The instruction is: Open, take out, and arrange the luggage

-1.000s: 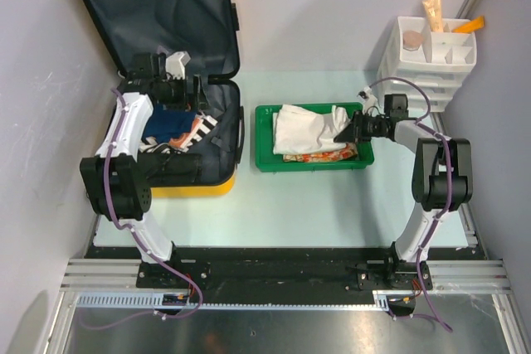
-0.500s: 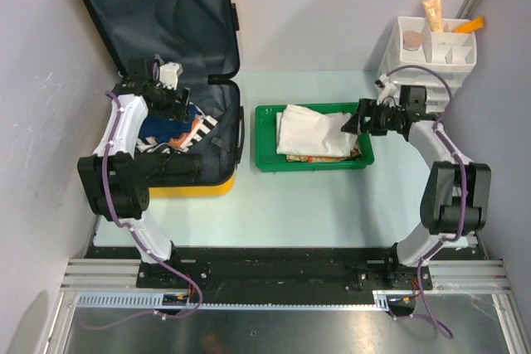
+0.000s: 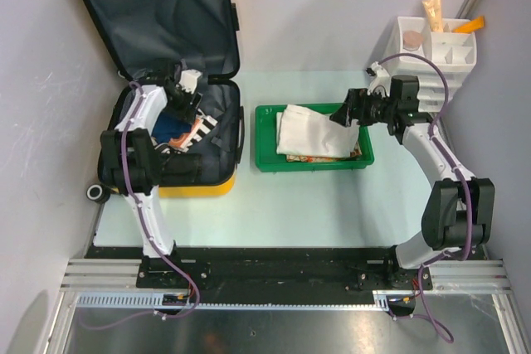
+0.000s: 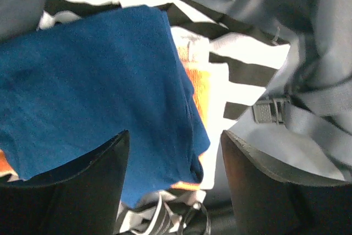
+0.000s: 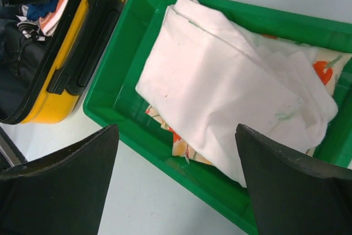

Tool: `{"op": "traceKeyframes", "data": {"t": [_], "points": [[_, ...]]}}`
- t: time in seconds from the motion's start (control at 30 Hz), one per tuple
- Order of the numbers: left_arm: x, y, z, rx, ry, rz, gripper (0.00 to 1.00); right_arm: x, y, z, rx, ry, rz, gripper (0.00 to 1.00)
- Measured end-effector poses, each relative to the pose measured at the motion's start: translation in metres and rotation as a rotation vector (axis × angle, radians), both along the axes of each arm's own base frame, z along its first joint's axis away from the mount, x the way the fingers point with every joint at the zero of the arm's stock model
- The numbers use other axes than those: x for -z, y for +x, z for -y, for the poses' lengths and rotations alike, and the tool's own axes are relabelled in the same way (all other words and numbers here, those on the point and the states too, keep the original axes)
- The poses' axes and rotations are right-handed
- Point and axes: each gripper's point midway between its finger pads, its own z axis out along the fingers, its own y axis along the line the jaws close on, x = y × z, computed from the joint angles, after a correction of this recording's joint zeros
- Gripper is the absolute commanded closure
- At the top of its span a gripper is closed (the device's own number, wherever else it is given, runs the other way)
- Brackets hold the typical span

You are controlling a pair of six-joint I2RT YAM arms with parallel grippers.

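Note:
The luggage (image 3: 211,181), a yellow suitcase, lies open at the left with its dark-lined lid (image 3: 158,14) raised. Folded clothes lie inside it: a blue cloth (image 4: 93,86) on top of a black-and-white striped cloth (image 4: 242,75). My left gripper (image 3: 184,99) reaches down into the case. It is open (image 4: 175,136), and the blue cloth's corner lies between its fingers. My right gripper (image 3: 342,113) hovers open (image 5: 176,130) over the green tray (image 3: 265,153). A folded white cloth (image 5: 220,81) lies in the tray on a patterned orange one. The suitcase edge (image 5: 52,108) shows in the right wrist view.
A white compartmented organizer (image 3: 436,51) with a tube and small items stands at the back right. Grey walls close in on the left and right. A grey strap with a buckle (image 4: 269,111) lies inside the case beside the clothes.
My right gripper has let go of the white cloth in the tray, opened wide and lifted away. My left gripper has moved down onto the blue cloth, and its jaws have narrowed a little.

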Motion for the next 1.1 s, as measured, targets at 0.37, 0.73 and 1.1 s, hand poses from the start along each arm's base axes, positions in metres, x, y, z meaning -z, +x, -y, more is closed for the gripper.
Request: {"op": "traceKeyframes", "data": {"t": [0.37,0.73,1.1], "points": [[0.031,0.021,-0.016,-0.05,0.119,-0.031,0.38,0.037,0.011,0.01,0.029,0.005,-0.097,0.09],[0.023,0.018,-0.036,-0.111,-0.019,-0.011,0.86,0.037,0.013,0.012,0.036,0.012,-0.099,0.09],[0.026,0.016,-0.034,-0.111,-0.032,-0.021,0.75,0.037,0.014,0.011,0.038,0.019,-0.096,0.09]]}}
